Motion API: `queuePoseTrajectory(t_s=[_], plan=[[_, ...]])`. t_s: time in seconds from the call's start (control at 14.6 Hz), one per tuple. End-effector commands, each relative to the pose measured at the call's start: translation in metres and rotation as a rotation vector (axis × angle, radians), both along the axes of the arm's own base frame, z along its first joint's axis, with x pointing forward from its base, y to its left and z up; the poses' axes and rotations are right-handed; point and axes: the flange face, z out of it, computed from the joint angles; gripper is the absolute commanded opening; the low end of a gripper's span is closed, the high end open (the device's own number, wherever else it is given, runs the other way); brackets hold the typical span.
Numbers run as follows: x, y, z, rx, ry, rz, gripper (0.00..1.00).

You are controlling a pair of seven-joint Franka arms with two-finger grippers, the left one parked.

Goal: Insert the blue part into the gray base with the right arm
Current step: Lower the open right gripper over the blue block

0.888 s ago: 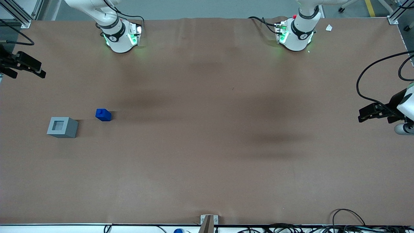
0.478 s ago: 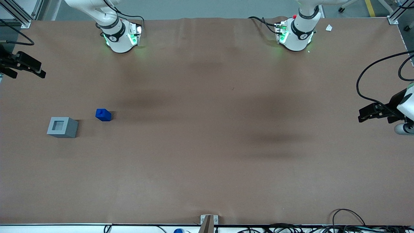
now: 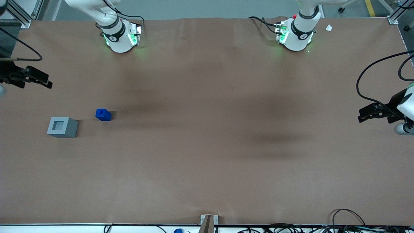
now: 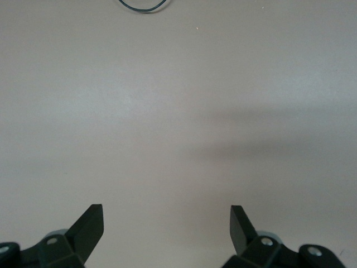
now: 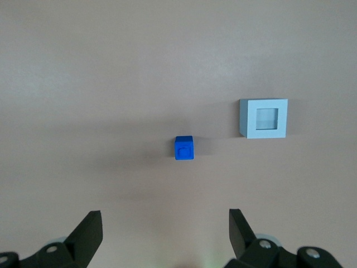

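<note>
The blue part (image 3: pixel 103 115) stands on the brown table with its narrower stub up, also seen as the blue part (image 5: pixel 184 148) from the wrist. The gray base (image 3: pixel 62 127) sits beside it, slightly nearer the front camera, its square hole facing up; from the wrist the gray base (image 5: pixel 264 118) shows the same hole. My right gripper (image 3: pixel 38 79) hangs at the working arm's end of the table, farther from the front camera than both blocks and high above them. In the wrist view the gripper (image 5: pixel 166 223) is open with nothing between its fingers.
The brown table (image 3: pixel 207 155) stretches wide around the two blocks. The working arm's base (image 3: pixel 119 35) stands at the edge farthest from the front camera. Cables (image 3: pixel 349 223) lie along the near edge toward the parked arm's end.
My right gripper has shifted a little nearer the front camera and toward the blocks. Both blocks stay where they were.
</note>
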Motion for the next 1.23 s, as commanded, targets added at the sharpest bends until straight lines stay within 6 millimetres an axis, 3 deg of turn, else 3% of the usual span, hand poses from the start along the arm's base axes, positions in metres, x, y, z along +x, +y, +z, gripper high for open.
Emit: queuePoseTrajectory(t_s=[0.0, 0.14, 0.55, 0.82, 1.16], plan=[[-0.005, -0.005, -0.032, 0.002, 0.029, -0.011, 1.0], [-0.007, -0.014, -0.053, 0.006, 0.052, -0.031, 1.0], [-0.015, -0.013, -0.124, 0.007, 0.068, -0.033, 1.0], [-0.018, -0.014, -0.161, 0.002, 0.027, -0.035, 1.0], [-0.031, -0.014, -0.23, -0.008, -0.006, -0.034, 1.0]])
